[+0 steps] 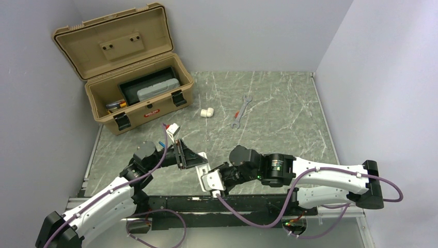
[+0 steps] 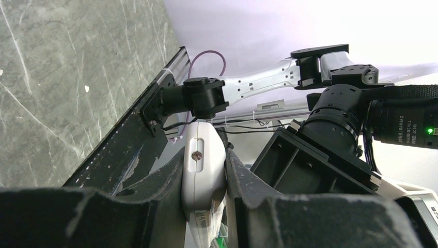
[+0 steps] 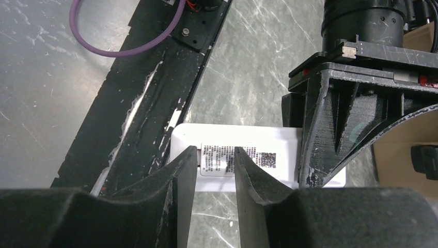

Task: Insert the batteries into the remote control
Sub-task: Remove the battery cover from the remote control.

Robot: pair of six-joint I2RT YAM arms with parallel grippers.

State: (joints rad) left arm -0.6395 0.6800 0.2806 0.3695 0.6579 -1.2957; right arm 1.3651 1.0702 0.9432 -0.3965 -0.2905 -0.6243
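Left end effector [image 2: 204, 155]: clamped hard on the remote [image 3: 243, 138], one finger on the labelled face, the other on the back, gripping it near one end.
Right end effector [image 3: 217, 152]: fingers a narrow gap apart, tips set at the remote's labelled face; whether they press on it cannot be told.
Remote: white bar held between the two end effectors, over the desk's near edge by the black base rail [image 3: 150, 98]; its printed label [image 3: 253, 157] faces the right wrist camera.
Arms: both reach inward from their bases and meet at centre front.
Desk [image 1: 289, 124]: grey-green marbled top, pale walls on three sides.
Elbow [image 1: 207, 112]: white, lying mid-desk, well beyond the arms.
Wrench [image 1: 240, 111]: silver, near the elbow on its right, lying at a slant.
Toolbox [image 1: 134, 31]: tan, lid thrown open, at the far left corner, a grey case [image 1: 157, 89] inside.
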